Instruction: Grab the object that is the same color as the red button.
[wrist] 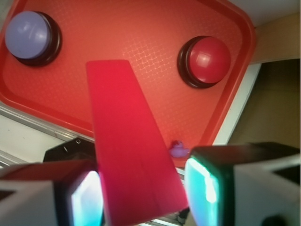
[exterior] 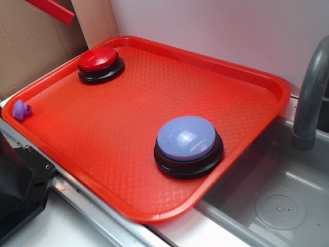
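The long flat red block is held between my gripper's two fingers, high above the red tray. In the exterior view only one end of the block shows at the top left edge; the gripper itself is out of that frame. The red button on its black base sits in the tray's far left corner, and shows in the wrist view at upper right. The gripper is shut on the block.
A lavender-blue dome button sits near the tray's right front. A small purple toy sits on the tray's left rim. A grey sink and faucet are right. Cardboard stands at back left.
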Controlling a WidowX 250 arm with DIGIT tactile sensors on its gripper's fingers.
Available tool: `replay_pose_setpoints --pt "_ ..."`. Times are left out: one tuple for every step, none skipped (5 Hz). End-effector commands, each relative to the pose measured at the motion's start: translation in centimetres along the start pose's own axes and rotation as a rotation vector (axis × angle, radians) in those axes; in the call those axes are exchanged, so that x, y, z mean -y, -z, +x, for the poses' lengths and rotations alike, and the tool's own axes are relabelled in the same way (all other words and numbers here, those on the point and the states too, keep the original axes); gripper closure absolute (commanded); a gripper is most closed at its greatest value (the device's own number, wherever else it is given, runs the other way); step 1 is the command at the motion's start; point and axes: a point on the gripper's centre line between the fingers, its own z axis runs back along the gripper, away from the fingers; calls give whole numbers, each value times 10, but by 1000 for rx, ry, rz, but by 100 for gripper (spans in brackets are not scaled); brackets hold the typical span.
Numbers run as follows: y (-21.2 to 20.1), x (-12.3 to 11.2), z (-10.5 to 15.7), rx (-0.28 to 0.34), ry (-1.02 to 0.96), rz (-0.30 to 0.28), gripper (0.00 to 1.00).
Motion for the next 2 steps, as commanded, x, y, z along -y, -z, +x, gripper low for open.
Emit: replay_pose_setpoints --pt "-6 -2 5 40 -55 49 100" --pt "-2 -2 0 31 -120 37 100"
